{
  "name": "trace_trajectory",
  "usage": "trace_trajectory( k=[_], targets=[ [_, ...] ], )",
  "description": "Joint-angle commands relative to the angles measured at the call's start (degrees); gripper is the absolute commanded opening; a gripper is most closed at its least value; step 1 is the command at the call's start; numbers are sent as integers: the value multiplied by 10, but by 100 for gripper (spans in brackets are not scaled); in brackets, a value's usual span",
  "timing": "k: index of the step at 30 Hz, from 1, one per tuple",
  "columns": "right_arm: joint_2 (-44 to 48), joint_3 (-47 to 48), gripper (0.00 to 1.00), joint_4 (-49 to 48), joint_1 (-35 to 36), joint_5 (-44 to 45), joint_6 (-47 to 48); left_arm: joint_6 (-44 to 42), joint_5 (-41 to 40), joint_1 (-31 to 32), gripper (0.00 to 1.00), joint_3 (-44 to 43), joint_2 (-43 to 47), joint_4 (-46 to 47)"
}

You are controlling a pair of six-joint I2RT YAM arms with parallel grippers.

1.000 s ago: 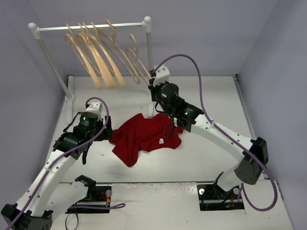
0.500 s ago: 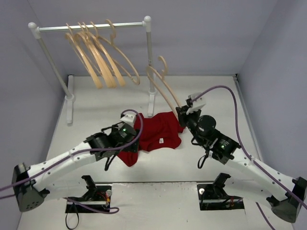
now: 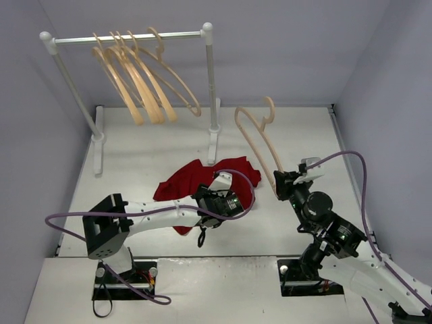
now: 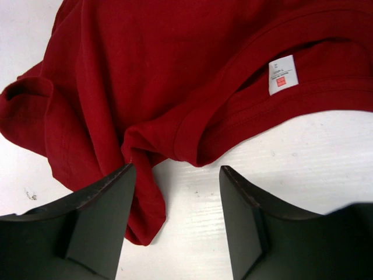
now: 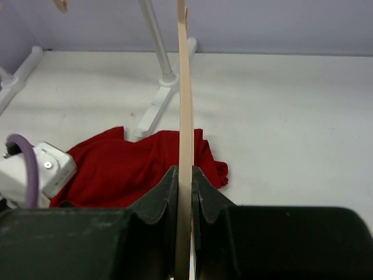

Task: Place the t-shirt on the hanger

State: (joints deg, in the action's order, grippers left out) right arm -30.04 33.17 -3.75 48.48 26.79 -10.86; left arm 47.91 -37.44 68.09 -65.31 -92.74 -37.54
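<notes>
White table carries the whole scene, with pale grey walls behind it. Nearest the arm bases, the left fingers point down over the front edge of the t-shirt. They stand apart with bare table between them, and the tip of one is just beside a hanging fold of red cloth. The t-shirt lies crumpled near the middle of the table, its collar facing the left wrist camera with a small white label sewn inside. To the right, the right fingers are clamped narrow on the lower end of the hanger. It is held upright above the table, just beside the shirt's right edge, with its hook at the top. Farther back stands the rail stand, with the other hangers hung on its bar.
</notes>
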Motion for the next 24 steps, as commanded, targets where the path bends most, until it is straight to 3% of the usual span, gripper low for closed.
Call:
trace_trajectory(
  k=[1,24],
  targets=[
    [25,0,0,-23,4,41,-26,35,-49,2,53,-17,-4,0],
    [52,-10,0,-16,4,54,-38,148,-89,-5,50,2,-93,-2]
  ],
)
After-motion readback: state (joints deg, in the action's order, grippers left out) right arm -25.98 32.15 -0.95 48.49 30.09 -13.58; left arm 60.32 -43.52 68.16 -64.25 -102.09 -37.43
